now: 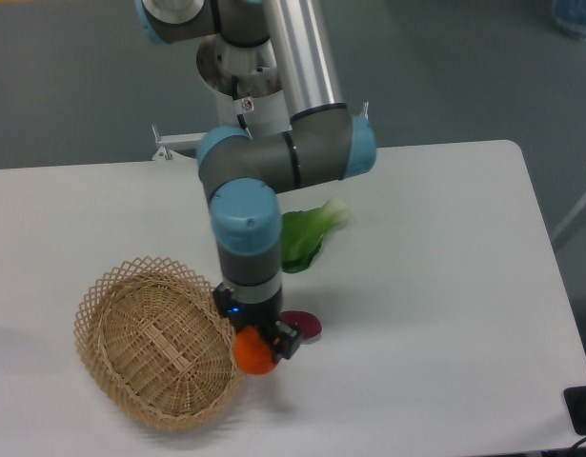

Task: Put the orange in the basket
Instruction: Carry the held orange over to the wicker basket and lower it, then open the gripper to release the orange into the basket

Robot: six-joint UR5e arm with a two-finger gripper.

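The orange (255, 354) is small, round and bright orange-red. It sits between the fingers of my gripper (259, 348), just right of the basket's right rim. The gripper points down and is partly open around the orange, which is lifted above the table. The basket (131, 371) is a large oval of tan woven straw with a lattice rim, at the front left of the white table. It looks empty.
A purple sweet potato (306, 325) lies just right of the gripper, partly hidden by it. A green leafy vegetable (307, 238) lies behind the arm. The white table's (445, 314) edge runs along the right and front.
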